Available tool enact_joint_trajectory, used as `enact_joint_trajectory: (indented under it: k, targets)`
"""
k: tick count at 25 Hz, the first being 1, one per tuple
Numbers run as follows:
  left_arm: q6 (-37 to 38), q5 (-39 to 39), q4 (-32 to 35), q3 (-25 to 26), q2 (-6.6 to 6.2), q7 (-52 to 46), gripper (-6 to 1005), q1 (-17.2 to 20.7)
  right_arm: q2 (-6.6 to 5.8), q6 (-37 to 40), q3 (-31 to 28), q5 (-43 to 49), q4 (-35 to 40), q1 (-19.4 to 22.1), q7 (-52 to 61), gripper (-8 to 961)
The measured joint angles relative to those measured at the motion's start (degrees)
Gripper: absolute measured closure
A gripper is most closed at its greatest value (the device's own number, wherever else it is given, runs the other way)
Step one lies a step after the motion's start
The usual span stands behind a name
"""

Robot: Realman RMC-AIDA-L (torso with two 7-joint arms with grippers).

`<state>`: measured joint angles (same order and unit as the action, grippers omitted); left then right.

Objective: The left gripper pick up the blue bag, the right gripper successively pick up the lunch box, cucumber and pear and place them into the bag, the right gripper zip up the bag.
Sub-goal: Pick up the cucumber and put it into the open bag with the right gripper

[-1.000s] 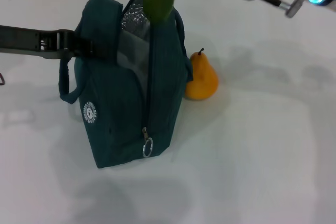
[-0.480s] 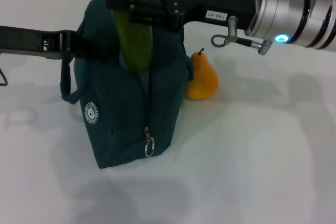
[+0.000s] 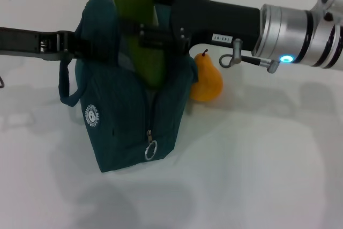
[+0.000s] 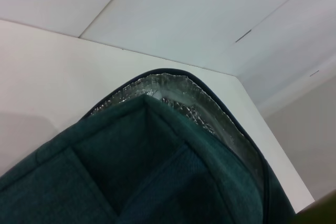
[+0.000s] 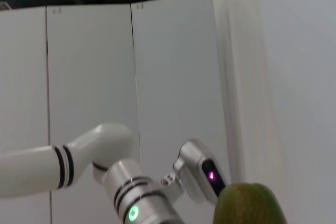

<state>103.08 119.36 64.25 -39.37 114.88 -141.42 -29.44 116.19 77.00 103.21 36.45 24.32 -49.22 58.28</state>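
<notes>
My right end effector (image 3: 140, 29) was black with small white lettering, its wrist silver-white with a blue light. The cucumber (image 3: 138, 25) it held was dark green, paler yellow-green near the top. The bag (image 3: 126, 116) was dark teal with a white round logo, a silver zip ring and quilted silver foil lining. My left end effector (image 3: 80, 46) was all black. The pear (image 3: 207, 79) was yellow-orange with a dark stem. The counter (image 3: 268, 154) was white.

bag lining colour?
Silver foil, quilted-looking. The blue bag's lining shows best in the left wrist view, along the open rim.
</notes>
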Motion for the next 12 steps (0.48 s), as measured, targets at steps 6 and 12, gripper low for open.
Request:
enact_joint_trajectory:
  k: [6, 12]
  targets:
    - [-0.1, 0.0, 0.0, 0.0, 0.03, 0.0, 962, 0.0, 0.00, -2.2, 5.1, -4.0, 0.7, 1.2, -2.7, 333]
    - [-0.1, 0.0, 0.0, 0.0, 0.12, 0.0, 962, 0.2, 0.01, -3.5, 8.3, -6.6, 0.7, 1.6, -4.9, 333]
